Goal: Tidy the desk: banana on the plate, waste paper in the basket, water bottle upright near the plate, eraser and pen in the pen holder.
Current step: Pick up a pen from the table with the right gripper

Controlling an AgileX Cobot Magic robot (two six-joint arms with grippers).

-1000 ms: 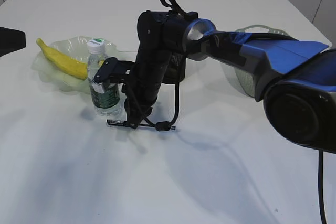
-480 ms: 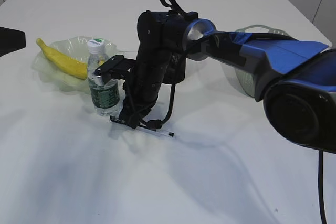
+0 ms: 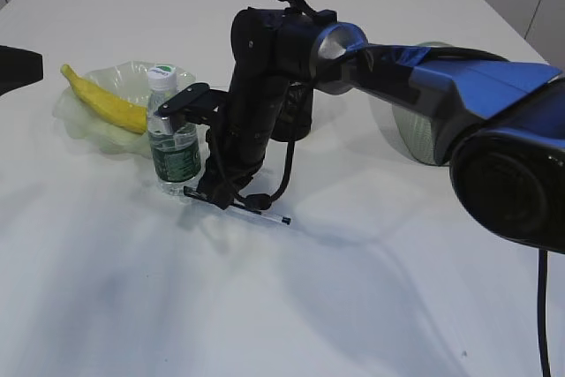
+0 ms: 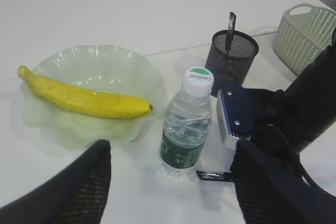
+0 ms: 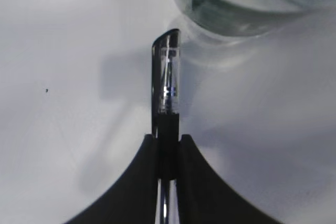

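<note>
My right gripper [image 3: 221,199] reaches across to the left and is shut on a clear black-tipped pen [image 3: 261,212], which it holds at a slant just above the table. The right wrist view shows the jaws [image 5: 168,150] pinching the pen [image 5: 168,85] beside the base of the water bottle [image 5: 247,3]. The bottle [image 3: 173,143] stands upright next to the pale green plate [image 3: 124,75]. The banana [image 3: 101,101] lies on that plate. The black mesh pen holder [image 4: 233,53] stands behind the bottle. My left gripper [image 4: 170,187] is open and empty. No eraser or waste paper shows.
A pale woven basket [image 3: 415,134] stands at the right, behind my right arm, and also shows in the left wrist view [image 4: 307,35]. A dark stick pokes out of the pen holder [image 4: 231,22]. A dark part of the left arm sits at the far left edge.
My right gripper has risen a little with the pen in it. The pen has gone from flat on the table to tilted, its right end lowest.
</note>
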